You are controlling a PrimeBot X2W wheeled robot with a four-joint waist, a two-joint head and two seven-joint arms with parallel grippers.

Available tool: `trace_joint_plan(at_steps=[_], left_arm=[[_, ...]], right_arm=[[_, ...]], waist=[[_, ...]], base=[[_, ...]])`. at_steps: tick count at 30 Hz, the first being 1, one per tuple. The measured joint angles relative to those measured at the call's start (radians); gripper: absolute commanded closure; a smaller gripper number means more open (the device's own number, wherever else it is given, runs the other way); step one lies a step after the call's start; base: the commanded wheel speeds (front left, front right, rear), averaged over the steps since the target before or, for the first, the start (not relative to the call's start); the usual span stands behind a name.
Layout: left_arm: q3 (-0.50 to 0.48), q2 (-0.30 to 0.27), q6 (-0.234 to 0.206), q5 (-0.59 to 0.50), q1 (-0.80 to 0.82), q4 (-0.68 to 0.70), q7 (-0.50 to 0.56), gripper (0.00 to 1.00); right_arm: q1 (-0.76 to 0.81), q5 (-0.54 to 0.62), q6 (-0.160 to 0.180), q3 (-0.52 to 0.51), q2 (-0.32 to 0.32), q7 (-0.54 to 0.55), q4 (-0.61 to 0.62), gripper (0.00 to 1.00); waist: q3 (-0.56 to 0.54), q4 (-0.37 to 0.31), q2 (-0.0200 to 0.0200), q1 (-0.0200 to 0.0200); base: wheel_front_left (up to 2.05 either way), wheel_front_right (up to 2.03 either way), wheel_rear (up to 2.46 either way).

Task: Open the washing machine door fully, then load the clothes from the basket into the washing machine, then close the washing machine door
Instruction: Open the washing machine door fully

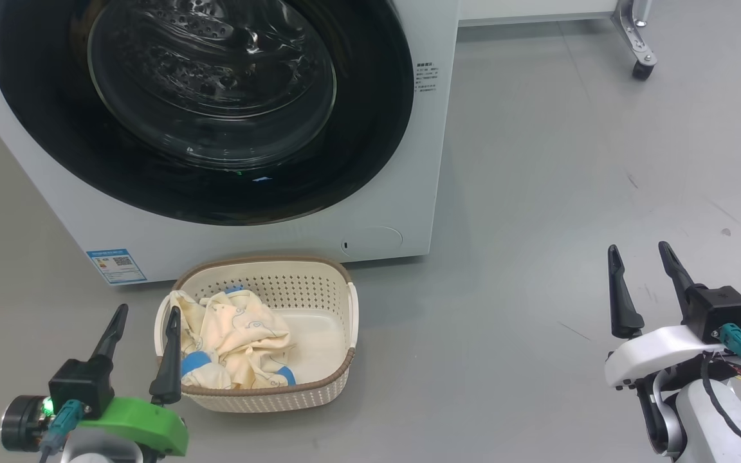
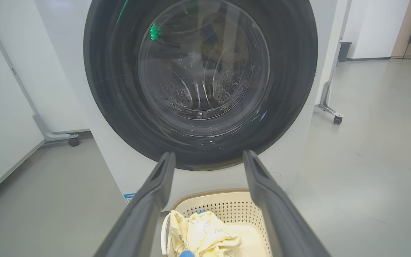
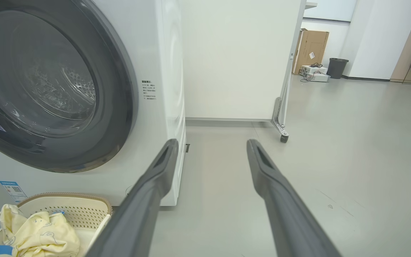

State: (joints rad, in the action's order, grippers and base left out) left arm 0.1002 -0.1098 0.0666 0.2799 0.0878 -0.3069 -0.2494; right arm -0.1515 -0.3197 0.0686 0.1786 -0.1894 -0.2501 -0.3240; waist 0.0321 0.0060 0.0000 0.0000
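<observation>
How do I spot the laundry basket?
Find the big white washing machine with its round black door. On the grey floor right before it sits the small cream basket. Its holey walls, brown rim and yellow clothes inside set it apart.

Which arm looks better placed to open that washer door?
Probably the left: the left gripper points straight at the closed washing machine door, the right gripper aims past it at floor.

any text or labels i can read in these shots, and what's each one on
Nothing reads clearly.
Blue label at the washing machine's base: QR code, print too small.
Dark text block right of the washing machine door: blurred.
Sticker on the cardboard box: too small.
</observation>
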Motion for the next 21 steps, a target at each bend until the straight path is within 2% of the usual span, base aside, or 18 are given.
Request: trace_joint_plan(at_steps=[20,21], left_arm=[[-0.017,0.007,0.009,-0.015,0.001,-0.003,0.0,0.0],[-0.019,0.007,0.009,-0.018,0.001,-0.004,0.0,0.0]], right_arm=[[0.001,0.006,-0.015,-0.015,0.013,-0.002,-0.001,0.0],[0.001,0.006,-0.015,-0.016,0.015,-0.002,-0.001,0.53]], waist=[[-0.002,0.0,0.0,0.0],[-0.002,0.0,0.0,0.0]], base=[[0.09,0.09,-0.18],[0.0,0.0,0.0]])
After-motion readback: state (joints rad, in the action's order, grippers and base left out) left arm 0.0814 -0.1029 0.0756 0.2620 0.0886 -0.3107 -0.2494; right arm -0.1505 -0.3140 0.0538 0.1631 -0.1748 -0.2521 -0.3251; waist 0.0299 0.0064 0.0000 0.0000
